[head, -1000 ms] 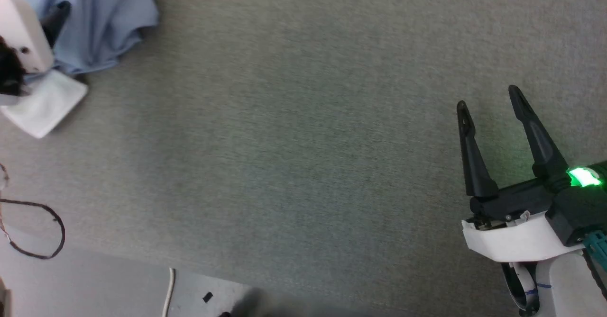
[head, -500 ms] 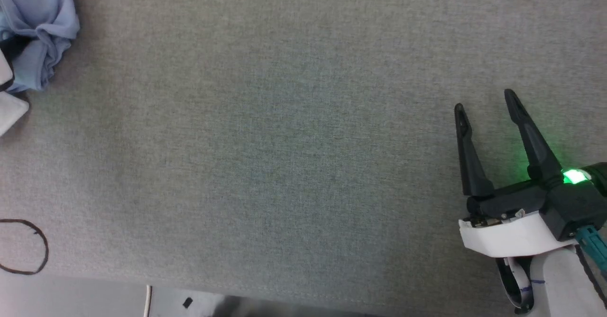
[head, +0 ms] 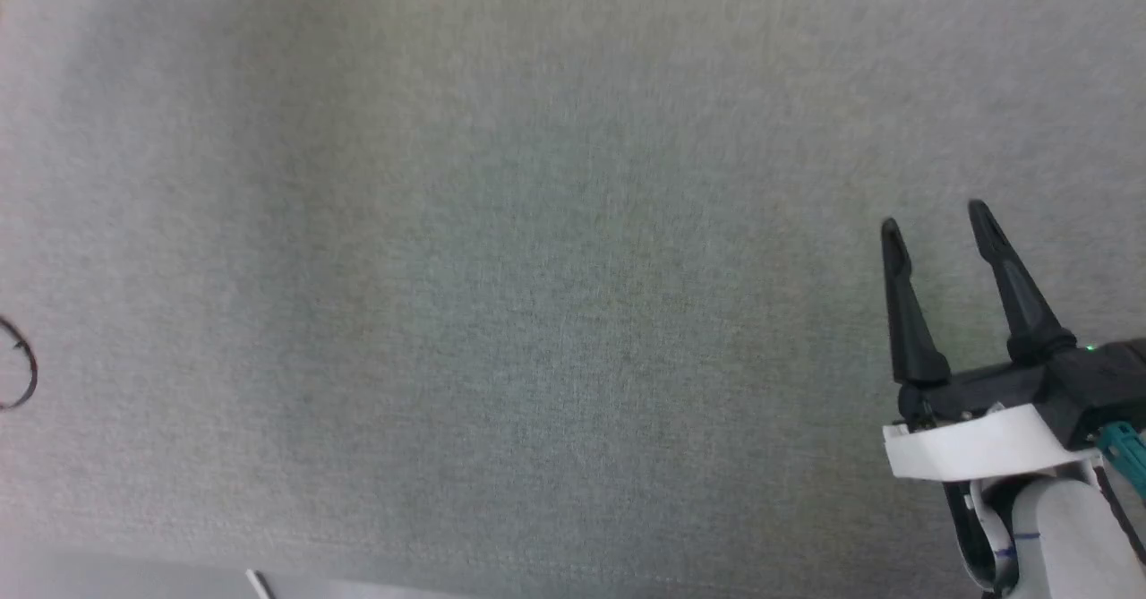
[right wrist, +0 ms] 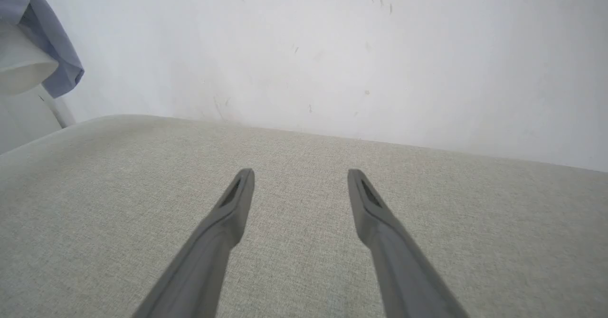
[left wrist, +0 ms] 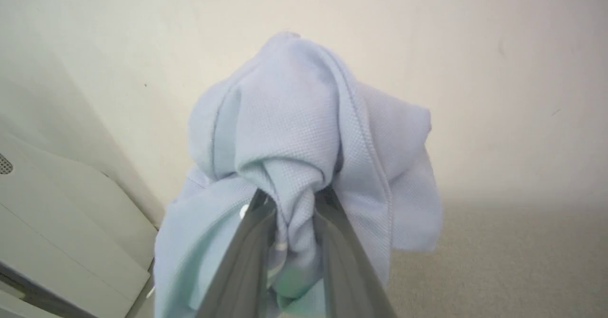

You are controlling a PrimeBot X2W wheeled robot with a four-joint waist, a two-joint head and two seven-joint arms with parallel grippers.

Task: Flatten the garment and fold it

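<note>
Head view: the right gripper (head: 935, 219) sits at four o'clock over a grey cloth surface (head: 537, 312), its jaws wide apart and empty. A dark cable (head: 34, 373) loop shows at nine o'clock.

Left wrist view: the left gripper (left wrist: 293, 194) is clamped on a bunched fold of the shirt (left wrist: 294, 118), which is bundled at the centre before a pale wall (left wrist: 475, 47).

Right wrist view: the right gripper's fingers stand spread above the surface with nothing between them. A corner of the shirt hangs at ten o'clock.

Open grey surface (head: 501, 295) ends at a wall (right wrist: 332, 47).
</note>
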